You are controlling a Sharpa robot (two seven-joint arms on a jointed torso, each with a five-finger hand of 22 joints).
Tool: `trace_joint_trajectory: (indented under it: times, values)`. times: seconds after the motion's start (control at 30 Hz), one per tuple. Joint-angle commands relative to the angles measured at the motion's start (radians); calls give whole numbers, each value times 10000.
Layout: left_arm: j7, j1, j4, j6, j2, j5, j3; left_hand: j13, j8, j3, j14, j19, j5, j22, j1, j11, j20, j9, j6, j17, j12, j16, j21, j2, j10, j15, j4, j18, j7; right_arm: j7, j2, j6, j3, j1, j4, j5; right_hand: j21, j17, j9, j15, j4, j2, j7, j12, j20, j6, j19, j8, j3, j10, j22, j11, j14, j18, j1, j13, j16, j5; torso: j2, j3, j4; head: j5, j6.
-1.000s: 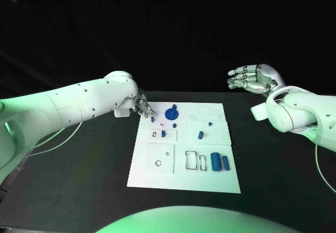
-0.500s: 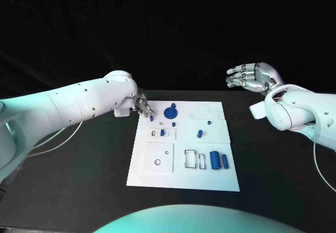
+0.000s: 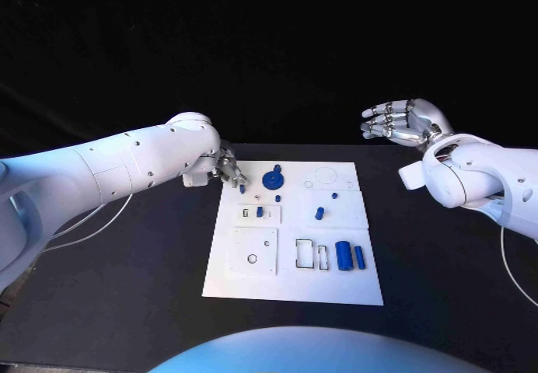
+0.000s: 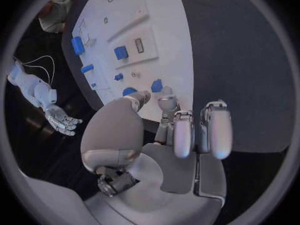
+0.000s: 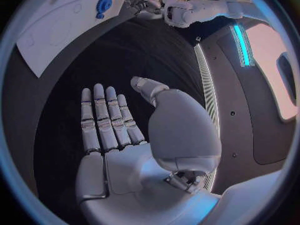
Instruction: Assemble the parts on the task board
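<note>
Table: you see a black table [image 3: 134, 272] with the flat white task board [image 3: 337, 291] lying in its middle.
Near edge of board: on the side of the right arm, two blue cylinders [image 3: 350, 256] lie flat side by side, just beside a pair of narrow rectangular slots [image 3: 307, 255]. On the side of the left arm you find a raised white square plate [image 3: 253, 252] with a small round hole in it.
Middle of board: a small blue peg [image 3: 260, 210] stands in a white block, and a short blue pin [image 3: 319, 213] lies tilted on the neighbouring block.
Far edge of board: a round blue gear-like disc [image 3: 274, 182] sits near the far corner on the left arm's side, with a small blue piece touching its far rim.
Left hand: your silver left hand [image 3: 226, 172] is low at the far corner of the board, just beside the blue disc. Its fingertips [image 4: 164, 103] are curled together over the board edge, and a small blue part [image 4: 157, 85] shows right at them. I cannot tell if the hand holds this part or only touches it.
Right hand: your silver right hand [image 3: 403, 123] is raised on the right side, well apart from the board. It holds nothing; the fingers [image 5: 103, 117] lie straight and a little apart, the palm is bare.
</note>
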Motion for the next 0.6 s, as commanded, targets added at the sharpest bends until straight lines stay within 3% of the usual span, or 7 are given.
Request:
trace_joint_trajectory:
  times: [0.03, 0.6]
  values:
    - [127, -14, -19, 207, 38, 81, -2, 16, -5, 37, 1003, 121, -43, 322, 114, -7, 75, -13, 93, 2514, 39, 67, 55, -5, 30, 36, 32, 30, 5, 108, 13, 145, 2, -3, 7, -93, -35, -14, -9, 62, 17, 23, 683, 63, 39, -57, -53, -58, -53, -78, -9, -18, -18, 109, -116, -9, -47, 33, 9, 2, -2, -9, 1]
    - [189, -61, -73, 252, 76, 131, -19, 28, -7, 48, 1003, 123, -41, 328, 170, -12, 75, -20, 109, 2512, 59, 66, 58, 0, 41, 33, 20, 30, 0, 114, 47, 153, 2, -6, -9, -93, -35, -14, -9, 62, 17, 23, 683, 63, 39, -57, -53, -58, -53, -78, -9, -18, -18, 109, -116, -9, -47, 33, -2, 1, 1, -31, -58]
